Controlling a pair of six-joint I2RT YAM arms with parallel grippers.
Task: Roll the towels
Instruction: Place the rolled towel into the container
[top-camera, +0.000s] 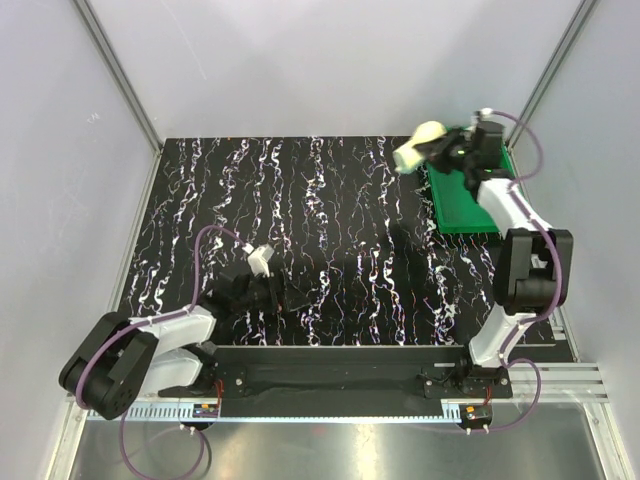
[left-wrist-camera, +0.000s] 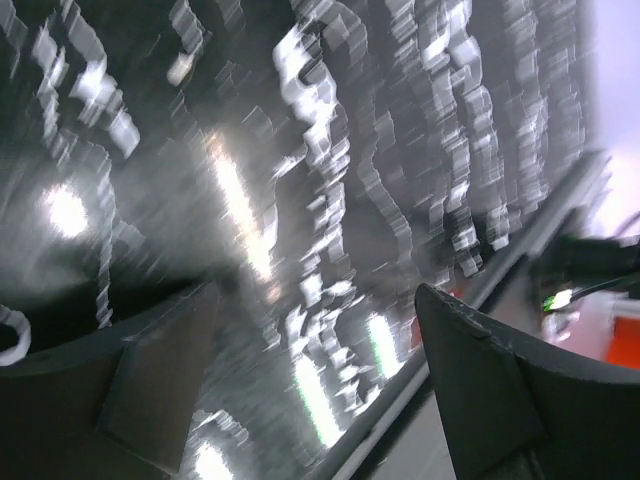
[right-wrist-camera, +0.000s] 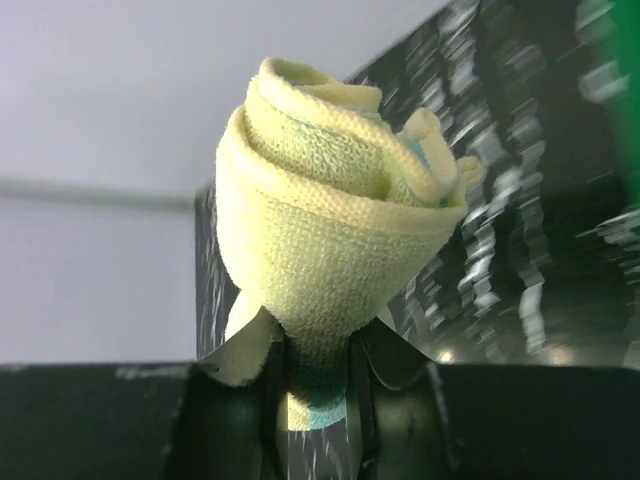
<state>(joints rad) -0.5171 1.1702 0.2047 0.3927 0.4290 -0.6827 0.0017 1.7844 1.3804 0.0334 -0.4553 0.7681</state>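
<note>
Black surface (top-camera: 330, 230) veined with white sits between pale walls. At 1 o'clock the right pincer (top-camera: 440, 152) pinches the pale yellow towel (right-wrist-camera: 335, 230) by its lower end, beside the green tray (top-camera: 465, 205). The towel is a soft terry roll with teal showing. With so narrow a bite, the coil could loosen or slip out. At 7 o'clock the left pincer (left-wrist-camera: 315, 395) gapes empty.

Overhead cam; wrist cams close-up

Pale yellow towel (right-wrist-camera: 335, 225) with teal; green tray (top-camera: 470, 195); black, white-veined table (top-camera: 330, 230).
</note>
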